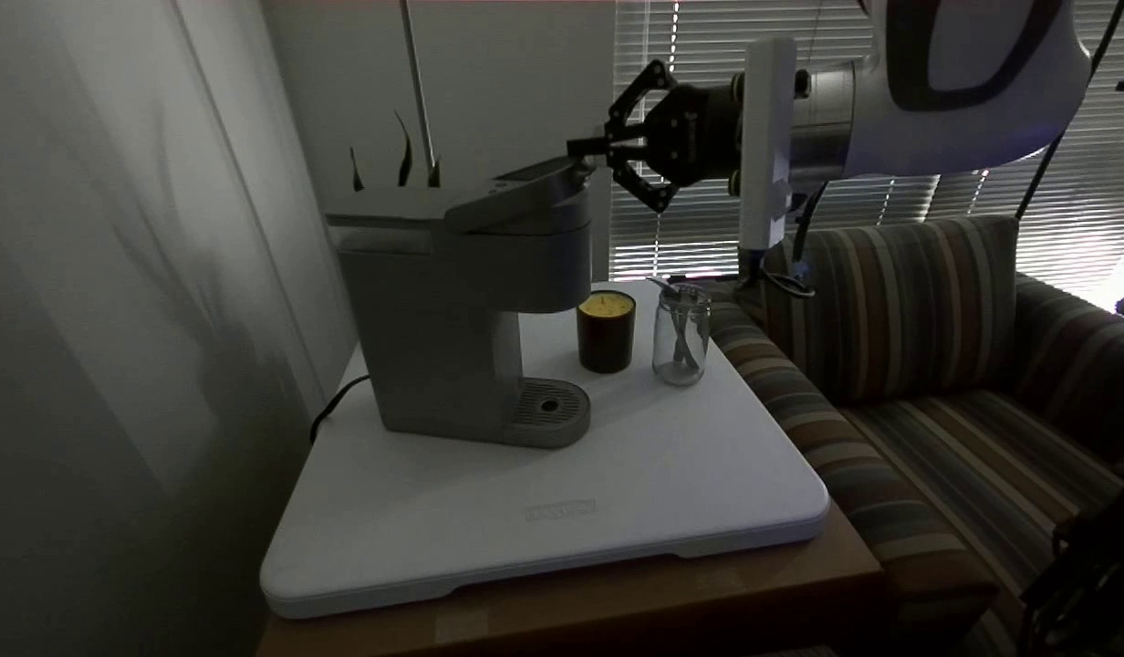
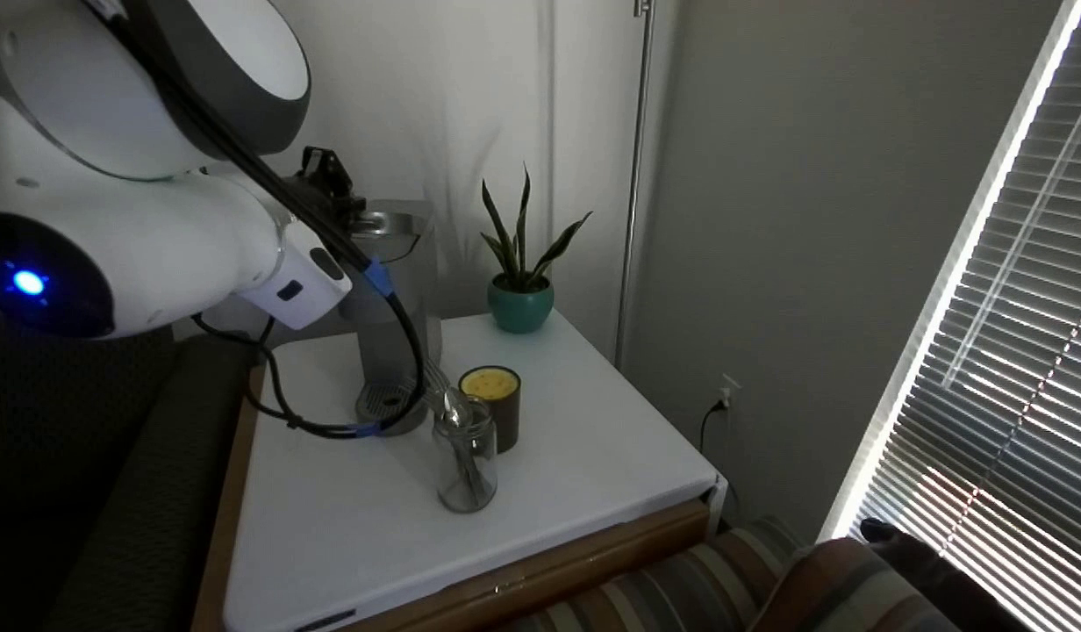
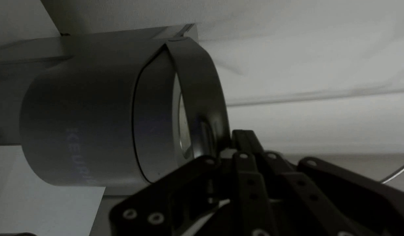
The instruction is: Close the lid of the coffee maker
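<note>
Because the pincer (image 1: 588, 146), tips together, reaches the raised lid (image 1: 516, 203) only at its right edge, pressing might slip.

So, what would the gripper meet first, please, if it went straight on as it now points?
Most likely the lid of the coffee maker, at its front edge; depth is unclear, so the gripper might instead skim just over it.

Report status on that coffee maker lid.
Gripper shut, at front edge of lid. Lid ajar, gap showing beneath. Candle and jar stand lower, likely outside its swing.
</note>
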You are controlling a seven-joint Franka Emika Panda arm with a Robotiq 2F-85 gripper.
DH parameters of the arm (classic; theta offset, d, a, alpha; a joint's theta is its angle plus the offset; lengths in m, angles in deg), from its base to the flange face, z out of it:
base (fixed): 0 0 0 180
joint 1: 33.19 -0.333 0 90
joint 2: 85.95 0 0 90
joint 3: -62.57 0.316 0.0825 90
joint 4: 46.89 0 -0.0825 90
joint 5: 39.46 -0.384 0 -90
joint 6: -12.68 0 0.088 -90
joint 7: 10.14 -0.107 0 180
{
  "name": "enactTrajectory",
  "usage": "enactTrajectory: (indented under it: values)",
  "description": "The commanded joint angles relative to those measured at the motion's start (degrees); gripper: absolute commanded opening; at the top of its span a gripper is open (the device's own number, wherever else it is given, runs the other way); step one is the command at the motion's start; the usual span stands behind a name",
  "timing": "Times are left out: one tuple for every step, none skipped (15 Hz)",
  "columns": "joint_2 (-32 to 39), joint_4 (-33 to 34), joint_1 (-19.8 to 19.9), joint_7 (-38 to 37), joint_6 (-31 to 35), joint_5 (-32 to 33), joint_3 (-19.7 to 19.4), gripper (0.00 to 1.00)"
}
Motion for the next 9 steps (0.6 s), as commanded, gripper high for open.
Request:
enactTrajectory:
  values:
    - [1.32,-0.58,-0.04,0.28,1.34,1.79,0.48,0.0]
    - [1.49,-0.41,-0.28,-0.21,2.27,2.54,0.68,0.0]
    - [1.58,-0.35,-0.42,-0.29,2.81,3.18,0.77,0.0]
    - [1.68,-0.4,-0.49,-0.35,3.09,3.72,0.82,0.0]
    - [1.77,-0.49,-0.48,-0.21,2.97,4.08,0.8,0.0]
    - [2.04,-0.55,-0.48,0.34,2.92,4.11,0.75,0.0]
    - [2.28,-0.61,-0.42,0.55,2.79,4.11,0.69,0.0]
    - [2.56,-0.68,-0.35,0.78,2.61,4.12,0.62,0.0]
    - [2.84,-0.75,-0.23,0.86,2.3,3.96,0.52,0.0]
